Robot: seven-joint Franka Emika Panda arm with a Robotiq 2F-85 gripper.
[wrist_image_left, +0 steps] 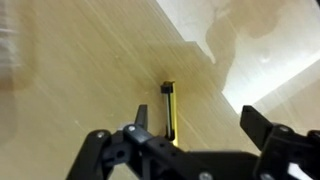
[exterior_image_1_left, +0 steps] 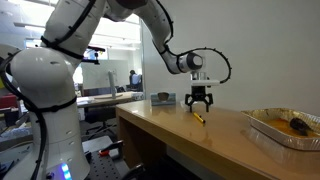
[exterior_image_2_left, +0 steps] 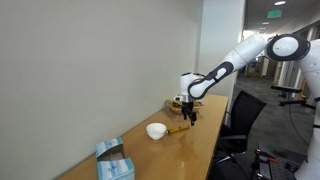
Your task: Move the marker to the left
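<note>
The marker [wrist_image_left: 169, 108] is a thin yellow stick with a dark tip, lying flat on the wooden table. In the wrist view it lies beside the inner edge of one finger, partly hidden by the gripper body. It also shows in both exterior views [exterior_image_1_left: 199, 117] [exterior_image_2_left: 178, 128]. My gripper [wrist_image_left: 198, 122] is open and empty, hovering just above the marker [exterior_image_1_left: 200, 103] [exterior_image_2_left: 189, 113].
A foil tray [exterior_image_1_left: 262, 130] with a dark item in it stands on the table to one side. A white bowl [exterior_image_2_left: 156, 131] and a blue-white packet [exterior_image_2_left: 113, 162] lie farther along the table [exterior_image_1_left: 170, 135]. A white wall runs along the table's far side.
</note>
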